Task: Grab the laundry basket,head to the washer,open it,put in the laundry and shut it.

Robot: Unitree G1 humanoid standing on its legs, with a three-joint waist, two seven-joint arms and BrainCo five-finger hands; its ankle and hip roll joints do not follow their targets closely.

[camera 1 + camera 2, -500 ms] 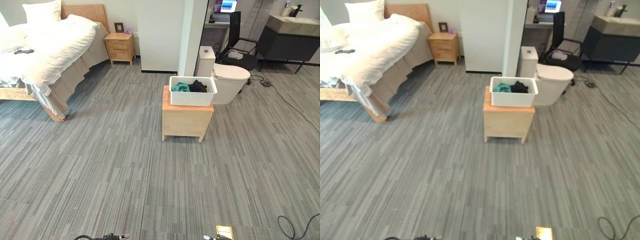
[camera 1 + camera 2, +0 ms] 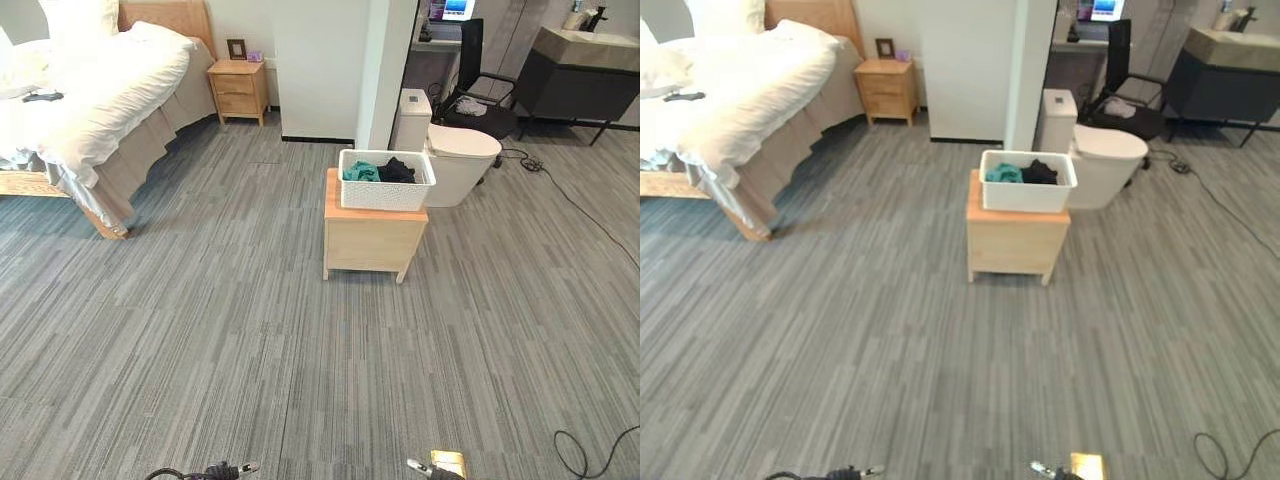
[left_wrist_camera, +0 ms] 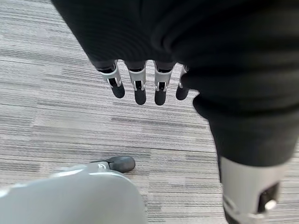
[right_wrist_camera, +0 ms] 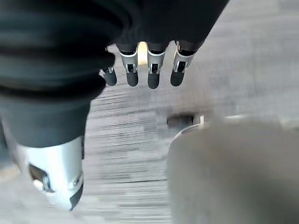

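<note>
The white laundry basket (image 2: 386, 184) sits on top of a small wooden cabinet (image 2: 371, 238) in the middle of the grey striped carpet (image 2: 220, 340), its perforated walls upright and its rim level. Inside it lie a teal garment (image 2: 361, 173) on the robot's left side and a black garment (image 2: 396, 171) on the right, both heaped just above the rim. Right behind the cabinet stands a white toilet (image 2: 452, 160), beside a white partition wall (image 2: 340, 70).

Both hands are well apart from the basket, hanging low over the carpet. The left hand (image 3: 140, 70) has its fingers (image 3: 139, 88) straight and relaxed, holding nothing. The right hand (image 4: 145, 53) likewise hangs with fingers (image 4: 152, 72) extended and loose, empty.

Farther off to the left stands a bed (image 2: 90, 90) with white bedding and a wooden nightstand (image 2: 238, 90). To the right, a black office chair (image 2: 475, 85) and a dark vanity (image 2: 580, 80) stand behind the toilet.
</note>
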